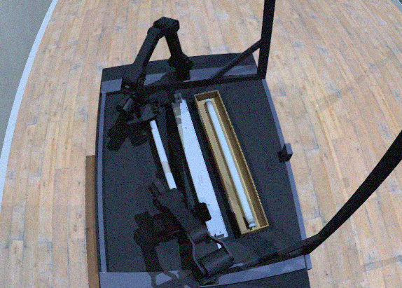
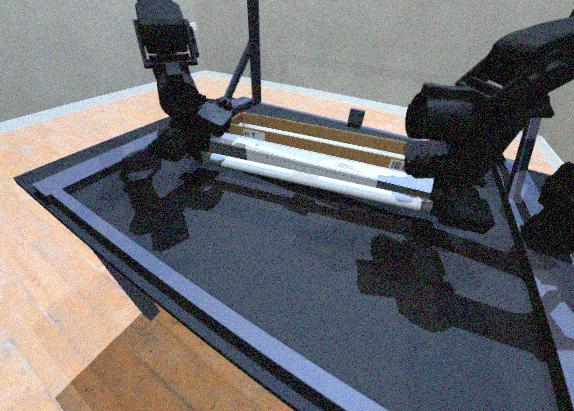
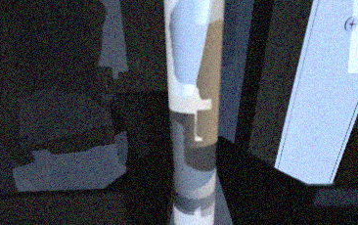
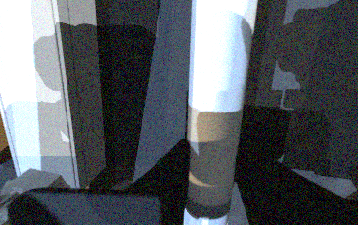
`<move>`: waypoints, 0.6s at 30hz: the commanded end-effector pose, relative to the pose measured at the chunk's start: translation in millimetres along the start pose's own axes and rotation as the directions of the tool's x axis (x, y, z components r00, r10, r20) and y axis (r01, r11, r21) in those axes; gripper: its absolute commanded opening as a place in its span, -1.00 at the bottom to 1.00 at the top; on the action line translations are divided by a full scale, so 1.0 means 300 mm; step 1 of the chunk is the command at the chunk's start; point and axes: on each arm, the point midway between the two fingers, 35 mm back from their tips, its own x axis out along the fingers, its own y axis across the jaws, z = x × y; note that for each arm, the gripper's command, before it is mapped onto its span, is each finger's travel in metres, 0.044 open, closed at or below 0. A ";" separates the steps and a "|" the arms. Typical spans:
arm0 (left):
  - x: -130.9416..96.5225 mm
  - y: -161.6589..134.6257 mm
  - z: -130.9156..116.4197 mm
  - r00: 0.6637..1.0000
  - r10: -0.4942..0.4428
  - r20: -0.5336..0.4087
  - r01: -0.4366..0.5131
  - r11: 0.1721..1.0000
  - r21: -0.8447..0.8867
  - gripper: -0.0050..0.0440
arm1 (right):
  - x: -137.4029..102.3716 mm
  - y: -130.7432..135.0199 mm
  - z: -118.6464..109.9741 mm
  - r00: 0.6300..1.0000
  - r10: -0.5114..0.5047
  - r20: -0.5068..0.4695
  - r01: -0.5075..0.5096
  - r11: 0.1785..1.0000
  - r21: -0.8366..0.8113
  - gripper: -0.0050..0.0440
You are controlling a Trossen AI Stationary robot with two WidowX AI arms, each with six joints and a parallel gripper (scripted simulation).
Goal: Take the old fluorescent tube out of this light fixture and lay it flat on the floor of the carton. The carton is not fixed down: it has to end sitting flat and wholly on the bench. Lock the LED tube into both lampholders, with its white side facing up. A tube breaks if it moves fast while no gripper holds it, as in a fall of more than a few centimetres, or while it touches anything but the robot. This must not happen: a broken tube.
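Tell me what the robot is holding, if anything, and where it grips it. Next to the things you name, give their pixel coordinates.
The white LED tube [image 1: 162, 149] [image 2: 310, 180] [image 3: 195, 93] [image 4: 219, 64]: left gripper [image 1: 172, 190] [image 2: 430, 204] [image 3: 194, 202] near one end, right gripper [image 1: 151, 119] [image 2: 207, 155] [image 4: 207, 207] near the other.

You're looking at plain room with robot work cell, most like lab or workshop: dark framed counter [image 1: 126, 183] [image 2: 280, 271], black upright posts [image 1: 269, 18] [image 2: 253, 11], two robot arms mounted at it, light fixture [image 1: 201, 172] [image 2: 320, 156] and cardboard carton [image 1: 259, 207] [image 2: 320, 127] set out for you, pale plank floor [image 1: 333, 53] [image 2: 40, 271], bare grey walls [image 1: 24, 18] [image 2: 325, 26]
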 end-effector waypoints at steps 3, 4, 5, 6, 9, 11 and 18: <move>-0.013 0.010 0.015 0.997 -0.080 0.009 0.080 0.997 0.005 -0.48 | -0.021 -0.021 0.012 0.998 0.067 0.011 -0.067 0.998 -0.005 -0.49; -0.013 0.010 0.016 0.996 -0.087 0.009 0.087 0.996 0.005 -0.48 | -0.021 -0.021 0.012 0.997 0.074 0.010 -0.074 0.997 -0.005 -0.49; -0.013 0.010 0.016 0.996 -0.087 0.009 0.087 0.996 0.005 -0.48 | -0.020 -0.021 0.012 0.997 0.074 0.010 -0.074 0.997 -0.005 -0.49; -0.012 0.011 0.016 0.996 -0.087 0.009 0.087 0.996 0.005 -0.48 | -0.020 -0.022 0.011 0.997 0.074 0.010 -0.074 0.997 -0.005 -0.49; -0.012 0.011 0.016 0.996 -0.087 0.009 0.087 0.996 0.005 -0.48 | -0.020 -0.021 0.011 0.997 0.074 0.010 -0.074 0.997 -0.005 -0.49; -0.012 0.010 0.016 0.996 -0.087 0.009 0.087 0.996 0.005 -0.48 | -0.019 -0.022 0.011 0.997 0.080 0.010 -0.080 0.997 -0.005 -0.49; -0.011 0.010 0.016 0.996 -0.087 0.009 0.087 0.996 0.005 -0.48 | -0.019 -0.024 0.011 0.995 0.100 0.009 -0.100 0.995 -0.005 -0.49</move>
